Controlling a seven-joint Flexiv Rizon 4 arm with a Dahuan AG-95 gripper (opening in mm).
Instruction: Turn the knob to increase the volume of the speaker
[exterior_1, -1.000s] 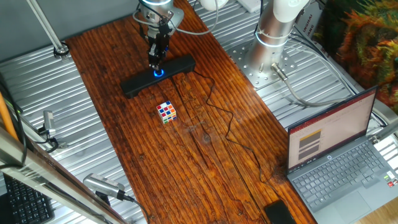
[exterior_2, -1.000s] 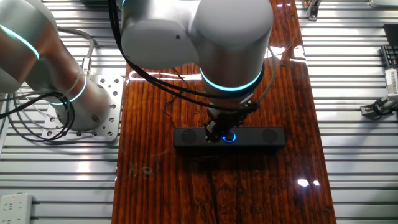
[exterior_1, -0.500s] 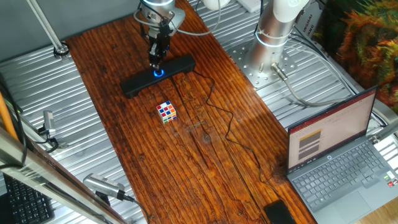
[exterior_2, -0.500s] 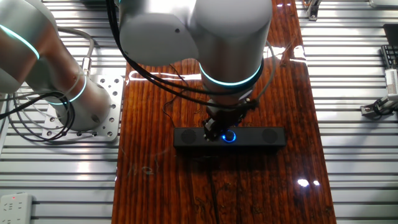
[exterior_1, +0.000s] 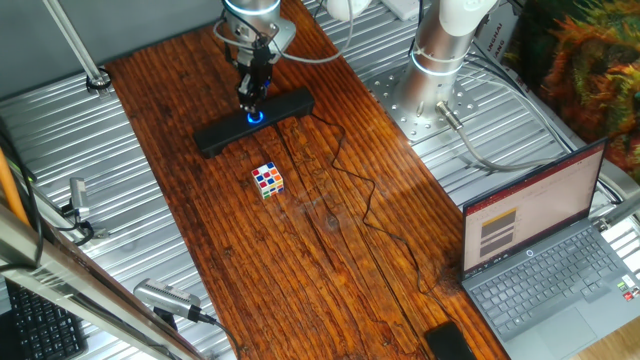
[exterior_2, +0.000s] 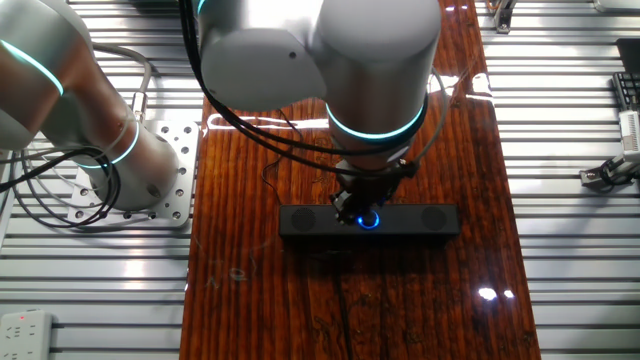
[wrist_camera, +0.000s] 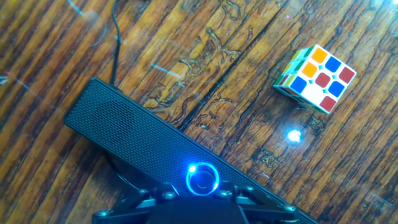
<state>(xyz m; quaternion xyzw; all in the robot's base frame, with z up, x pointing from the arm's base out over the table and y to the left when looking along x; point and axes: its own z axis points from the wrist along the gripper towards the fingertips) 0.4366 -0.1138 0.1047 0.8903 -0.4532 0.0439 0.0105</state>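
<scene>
The speaker (exterior_1: 254, 121) is a long black bar lying across the far part of the wooden table; it also shows in the other fixed view (exterior_2: 420, 220) and the hand view (wrist_camera: 118, 134). The knob (exterior_1: 254, 116) glows blue at its middle, and also shows in the other fixed view (exterior_2: 370, 220) and the hand view (wrist_camera: 202, 180). My gripper (exterior_1: 250, 100) points straight down onto the knob, its narrow fingers drawn together around it. In the hand view the dark finger bases (wrist_camera: 202, 208) cover the knob's near edge.
A multicoloured puzzle cube (exterior_1: 267, 179) sits on the wood just in front of the speaker, also in the hand view (wrist_camera: 317, 78). The thin black cable (exterior_1: 350, 185) trails toward an open laptop (exterior_1: 545, 250) at the right. The arm's base (exterior_1: 445, 40) stands behind right.
The hand has twisted slightly about its vertical axis while staying on the knob. The speaker and the cube have not moved.
</scene>
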